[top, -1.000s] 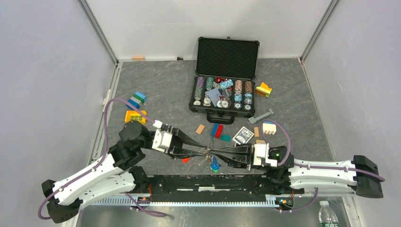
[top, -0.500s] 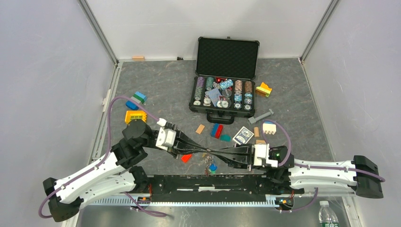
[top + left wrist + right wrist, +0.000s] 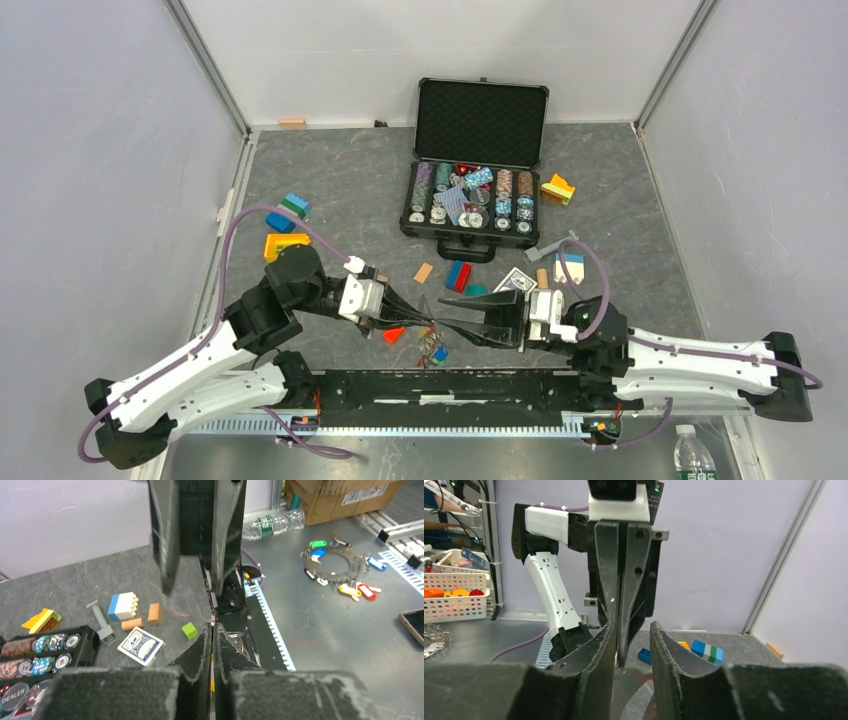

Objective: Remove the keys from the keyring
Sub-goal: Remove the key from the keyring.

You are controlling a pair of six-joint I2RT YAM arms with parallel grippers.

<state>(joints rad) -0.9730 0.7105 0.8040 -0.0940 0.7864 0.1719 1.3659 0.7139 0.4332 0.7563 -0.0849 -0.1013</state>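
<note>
The two grippers meet tip to tip over the table's near edge. My left gripper (image 3: pixel 428 326) (image 3: pixel 213 627) is shut, and the thin silver keyring (image 3: pixel 213 618) pokes out past its tips, with a yellow sliver between the pads. More wire loops (image 3: pixel 236 638) show just beside the fingers. The keys (image 3: pixel 433 348) dangle below the tips, a blue-headed one (image 3: pixel 441 354) lowest. My right gripper (image 3: pixel 447 330) (image 3: pixel 632 626) stands open, its fingers on either side of the left gripper's tips, gripping nothing. A small red piece (image 3: pixel 394 335), possibly a key, lies on the table to the left.
An open case of poker chips (image 3: pixel 470 205) stands behind, with a card deck (image 3: pixel 515 282), red and blue blocks (image 3: pixel 458 275) and a tan block (image 3: pixel 423 272) in front of it. Coloured toy blocks (image 3: pixel 285 212) lie at the left. A black rail (image 3: pixel 440 385) runs along the near edge.
My left gripper has closed on the keyring and my right gripper has opened and let go. Both arms have shifted slightly, and the key bunch now hangs a little further left.
</note>
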